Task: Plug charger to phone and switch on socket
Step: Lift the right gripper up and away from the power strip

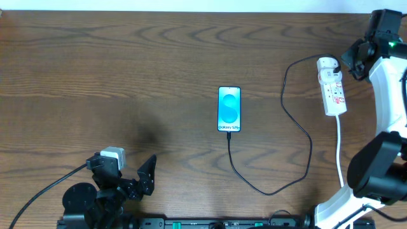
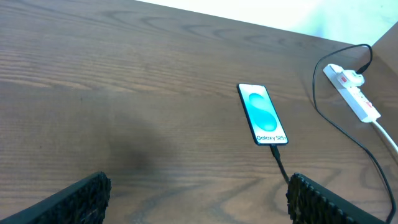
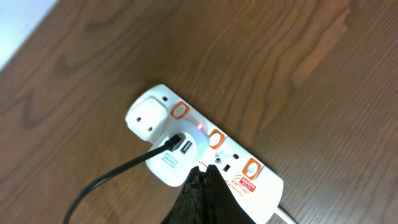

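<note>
The phone lies mid-table with its cyan screen lit; it also shows in the left wrist view. The black charger cable runs from the phone's near end in a loop to the white socket at the right, where its plug sits in a white adapter. A small red light glows on the socket. My right gripper is shut, its tips well above the table, to the right of the socket's far end. My left gripper is open and empty near the table's front left.
A white cord leaves the socket toward the front edge. The right arm stands along the table's right side. The left arm's base sits at the front left.
</note>
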Available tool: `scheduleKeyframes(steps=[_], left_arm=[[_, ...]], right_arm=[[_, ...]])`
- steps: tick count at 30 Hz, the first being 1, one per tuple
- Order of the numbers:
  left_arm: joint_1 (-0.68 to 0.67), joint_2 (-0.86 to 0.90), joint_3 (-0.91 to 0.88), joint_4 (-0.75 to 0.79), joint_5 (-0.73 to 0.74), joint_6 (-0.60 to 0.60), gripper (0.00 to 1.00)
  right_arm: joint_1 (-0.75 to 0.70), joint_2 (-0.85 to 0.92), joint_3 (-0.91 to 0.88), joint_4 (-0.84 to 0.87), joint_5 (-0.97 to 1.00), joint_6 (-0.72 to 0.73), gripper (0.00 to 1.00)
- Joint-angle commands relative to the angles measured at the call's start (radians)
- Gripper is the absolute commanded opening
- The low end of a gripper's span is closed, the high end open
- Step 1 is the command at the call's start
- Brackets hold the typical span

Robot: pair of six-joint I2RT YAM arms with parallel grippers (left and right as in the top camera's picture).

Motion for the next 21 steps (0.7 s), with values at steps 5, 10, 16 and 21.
scheduleKeyframes(steps=[5,10,16,21], left_arm=[[-0.003,-0.008,0.007,0.002,0.012,0.013,0.90],[-0.003,-0.008,0.007,0.002,0.012,0.013,0.91],[-0.003,-0.019,0.007,0.001,0.012,0.013,0.91],[-0.003,-0.121,0.007,0.002,0.012,0.013,0.90]], right_arm=[[0.000,-0.297,0.005,0.058,-0.044,-0.021,0.01],[0.002,-0.443,0.005,0.121,-0.157,-0.021,0.01],[0.002,-0.580,0.005,0.103,-0.230,-0.021,0.01],[0.002,-0.621,0.005,0.093,-0.319,-0.021,0.01]])
